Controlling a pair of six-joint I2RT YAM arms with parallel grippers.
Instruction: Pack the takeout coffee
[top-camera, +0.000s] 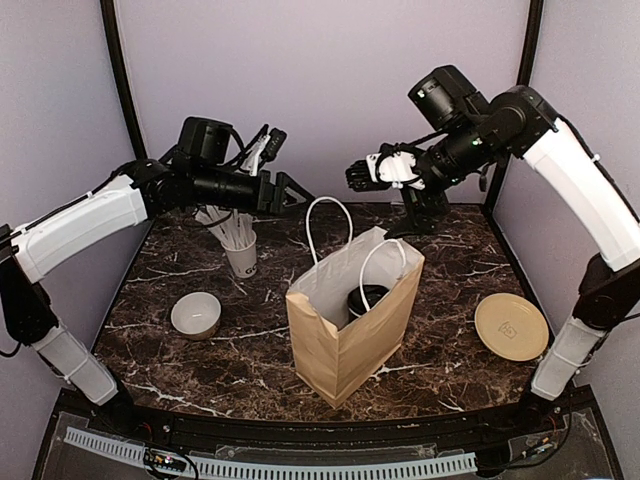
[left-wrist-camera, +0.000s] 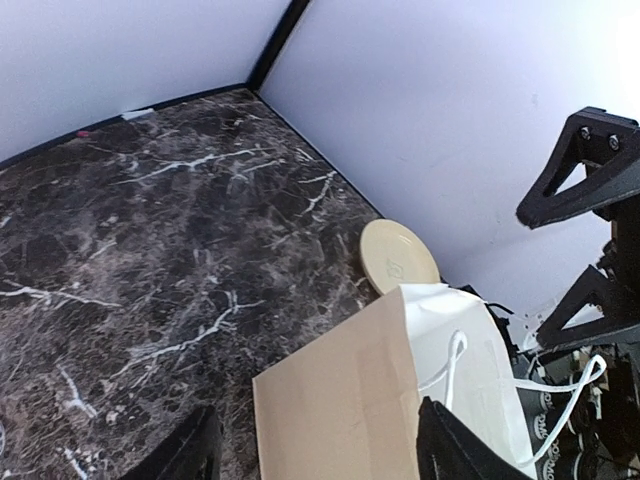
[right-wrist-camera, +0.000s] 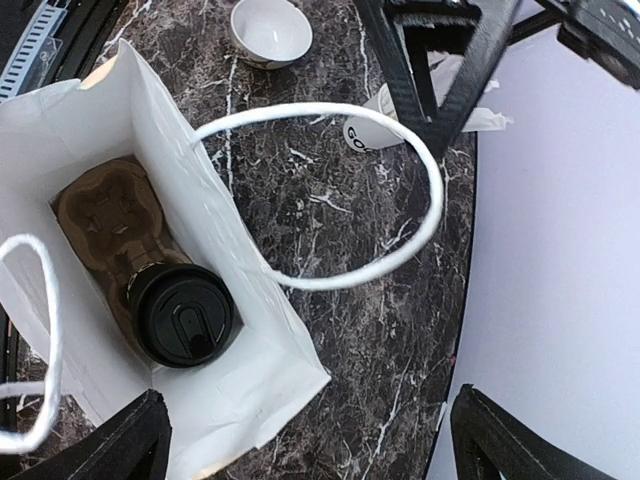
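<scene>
I find the small black paper takeout cup with its round black lid (right-wrist-camera: 185, 315) directly beneath my right end effector (top-camera: 360, 175). It stands in what looks like a brown moulded cardboard cup tray (right-wrist-camera: 100, 210) at the bottom of the upright brown paper bag with white cord handles (top-camera: 350, 335), so I judge the packing itself done. Both end effectors are empty, the right one spread wide above the bag's mouth and the left end effector (top-camera: 292, 193) with jaws well apart, the bag below and ahead of it. As I read it, my left end effector has still to close on the bag's white handle.
</scene>
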